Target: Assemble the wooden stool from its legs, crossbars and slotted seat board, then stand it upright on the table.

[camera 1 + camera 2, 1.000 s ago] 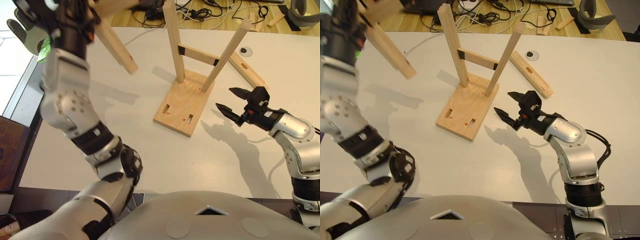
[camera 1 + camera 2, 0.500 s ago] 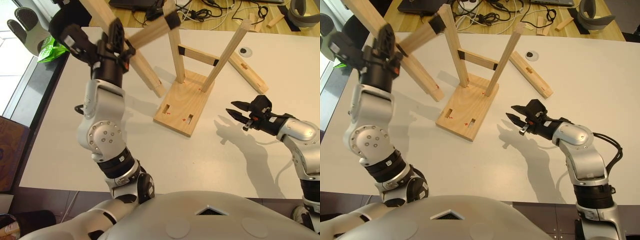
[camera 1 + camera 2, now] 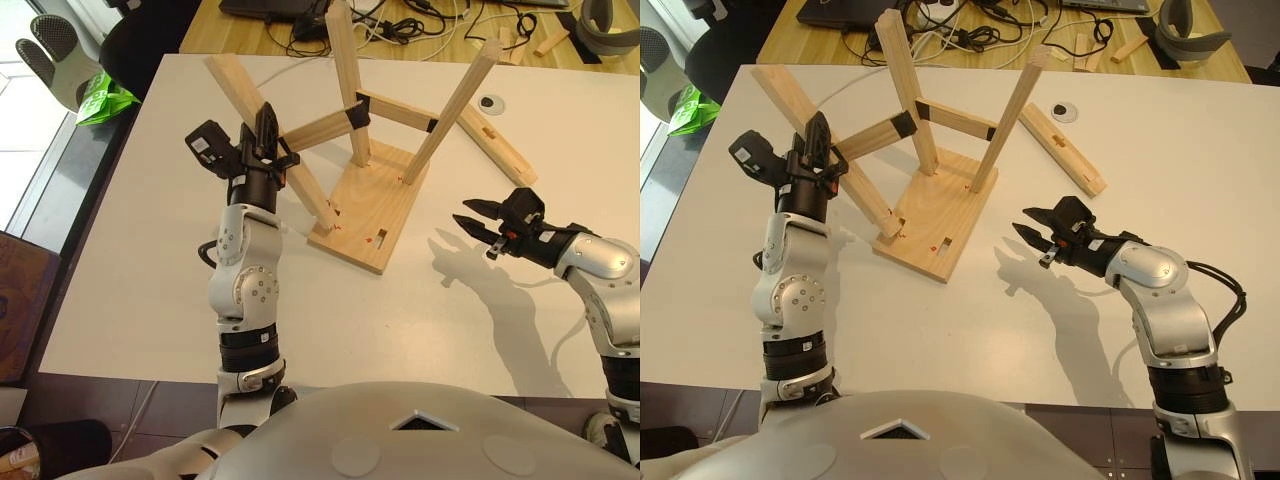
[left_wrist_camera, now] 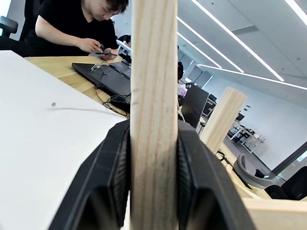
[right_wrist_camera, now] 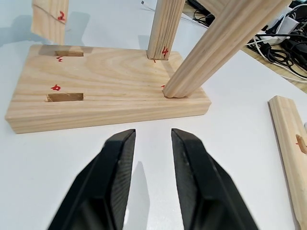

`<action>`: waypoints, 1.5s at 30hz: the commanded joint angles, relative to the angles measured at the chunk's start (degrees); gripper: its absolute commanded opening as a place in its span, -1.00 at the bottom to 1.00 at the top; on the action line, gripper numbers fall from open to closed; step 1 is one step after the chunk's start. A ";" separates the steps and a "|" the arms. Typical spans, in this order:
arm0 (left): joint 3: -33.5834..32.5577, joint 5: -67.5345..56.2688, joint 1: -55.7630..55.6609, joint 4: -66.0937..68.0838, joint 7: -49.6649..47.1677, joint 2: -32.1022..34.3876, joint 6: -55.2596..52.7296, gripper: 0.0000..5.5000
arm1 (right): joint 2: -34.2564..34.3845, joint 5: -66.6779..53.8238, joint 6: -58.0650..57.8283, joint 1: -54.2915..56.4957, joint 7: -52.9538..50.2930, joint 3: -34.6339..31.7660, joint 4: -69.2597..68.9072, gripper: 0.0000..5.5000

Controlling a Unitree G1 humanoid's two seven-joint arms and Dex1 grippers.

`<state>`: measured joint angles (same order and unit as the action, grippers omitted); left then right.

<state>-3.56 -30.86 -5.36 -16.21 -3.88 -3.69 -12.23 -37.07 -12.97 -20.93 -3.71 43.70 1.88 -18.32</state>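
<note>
White table [image 3: 130, 285]: seat board [image 3: 362, 215] flat mid-table, loose leg [image 3: 500, 148] and round cap [image 3: 490, 101] beyond.

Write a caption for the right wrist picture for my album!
The right arm's fingers face the slotted seat board, two legs standing in it.

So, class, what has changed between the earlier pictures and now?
The left hand, shut on a leg with its crossbar, swung down from overhead; the leg's foot now reaches a slot of the seat board. The right hand drew back slightly, its fingers closing partway. Board, two standing legs and loose leg stayed put.
</note>
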 commanded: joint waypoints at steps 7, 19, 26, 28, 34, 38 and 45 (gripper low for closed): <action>5.53 5.04 -1.36 11.74 4.13 -4.84 12.27 -0.63 | -1.16 -0.30 -0.45 2.37 1.01 -0.69 -0.74 -0.50; 6.40 10.90 1.47 11.40 3.26 -2.41 19.09 -0.63 | -1.25 -0.07 0.05 1.91 1.44 -0.75 -0.28 -0.50; 6.57 13.87 2.35 11.55 1.58 -2.19 20.69 -0.63 | -1.67 -0.10 0.36 1.78 1.85 -1.22 -0.03 -0.50; 7.17 13.50 2.36 12.19 2.46 -2.40 20.97 -0.63 | -1.68 -0.03 0.51 1.84 1.90 -1.14 0.02 -0.50; 12.39 16.86 1.67 19.72 9.13 -2.79 29.38 -0.63 | -3.45 -0.29 0.61 2.82 3.63 -1.71 0.29 -0.50; 14.38 21.47 -1.12 31.63 10.29 -4.14 39.37 -0.63 | -8.08 -0.85 0.34 5.76 8.25 -2.75 1.89 -0.50; 14.28 32.56 -6.43 44.41 -1.97 -6.89 54.67 -0.63 | -14.49 -0.50 1.49 14.77 16.38 -2.84 7.80 -0.50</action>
<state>11.25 -0.93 -11.71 24.51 -2.15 -3.16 40.91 -49.02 -13.25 -20.14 7.59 57.78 -0.83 -12.09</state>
